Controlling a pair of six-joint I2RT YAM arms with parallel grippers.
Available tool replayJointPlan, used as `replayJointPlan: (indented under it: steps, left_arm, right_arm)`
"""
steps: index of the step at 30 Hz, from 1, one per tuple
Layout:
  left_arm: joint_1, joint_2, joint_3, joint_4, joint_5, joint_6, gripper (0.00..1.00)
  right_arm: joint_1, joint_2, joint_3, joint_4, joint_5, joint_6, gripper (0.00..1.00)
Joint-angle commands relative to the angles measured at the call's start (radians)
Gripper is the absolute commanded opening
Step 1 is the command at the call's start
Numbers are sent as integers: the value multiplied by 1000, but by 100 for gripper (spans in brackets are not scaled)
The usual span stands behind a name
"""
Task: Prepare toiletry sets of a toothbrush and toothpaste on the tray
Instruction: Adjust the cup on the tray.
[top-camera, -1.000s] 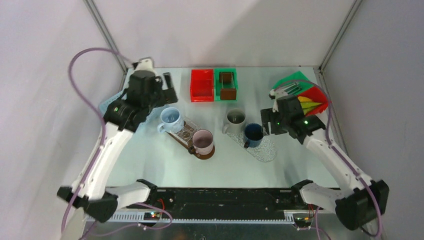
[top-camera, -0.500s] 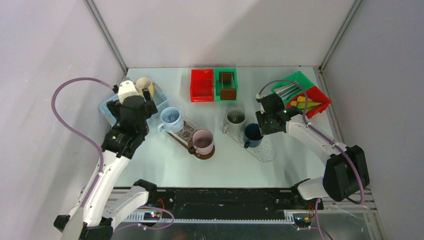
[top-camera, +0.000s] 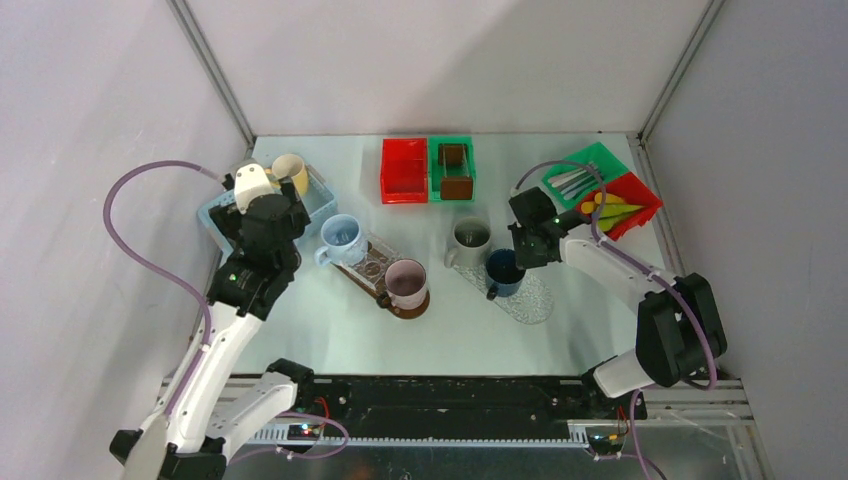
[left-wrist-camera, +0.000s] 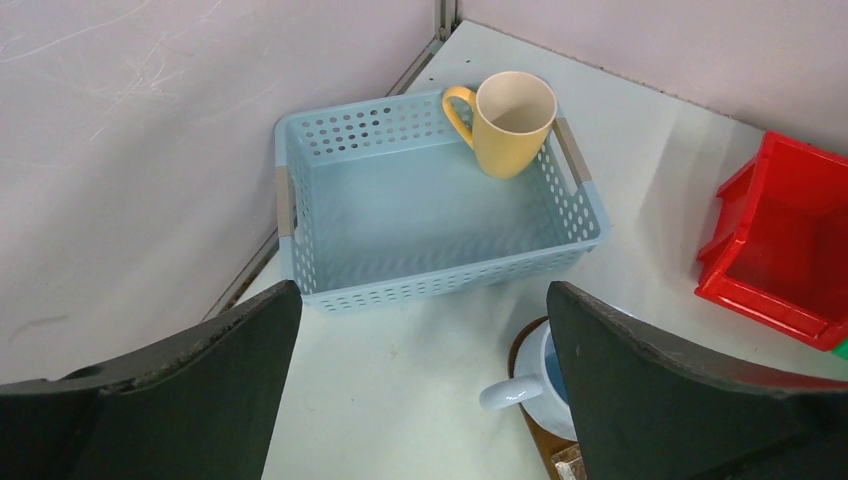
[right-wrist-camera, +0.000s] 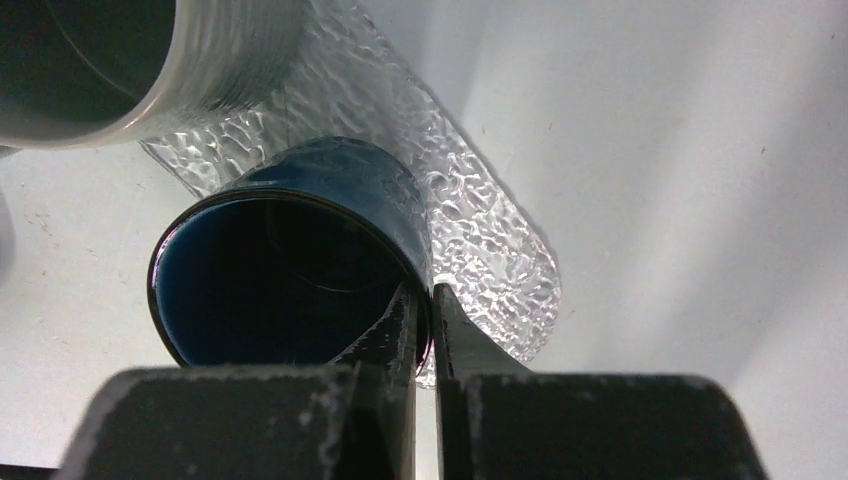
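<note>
My right fingers (right-wrist-camera: 408, 318) are pinched together on the rim of the dark blue mug (right-wrist-camera: 280, 270), one inside its wall and one outside, on the clear textured tray (right-wrist-camera: 490, 250). The toothbrushes (top-camera: 572, 180) lie in the green bin (top-camera: 600, 155) and the coloured tubes (top-camera: 612, 210) in the red bin (top-camera: 648, 205) at the bench's far right corner, apart from those fingers. My left fingers (left-wrist-camera: 620, 350) stand wide apart, holding nothing, over the blue basket (left-wrist-camera: 300, 230) near the far left corner.
</note>
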Motion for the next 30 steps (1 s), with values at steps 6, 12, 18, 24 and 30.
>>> replayJointPlan:
  steps: [6, 12, 18, 24, 30]
  left_arm:
    - [9, -19, -12, 53, -44, 22, 100]
    - [8, -29, -18, 58, -49, 23, 100]
    - [9, -37, -24, 63, -53, 25, 100]
    - [8, -38, -29, 70, -52, 28, 100]
    - [8, -37, -32, 76, -51, 31, 100]
  right_arm:
    - [51, -50, 38, -93, 102, 312, 0]
    - [75, -83, 39, -114, 230, 476, 0]
    - [70, -77, 38, -67, 268, 505, 0]
    - [55, -41, 38, -6, 192, 468, 0]
    - [55, -18, 38, 9, 153, 448, 0]
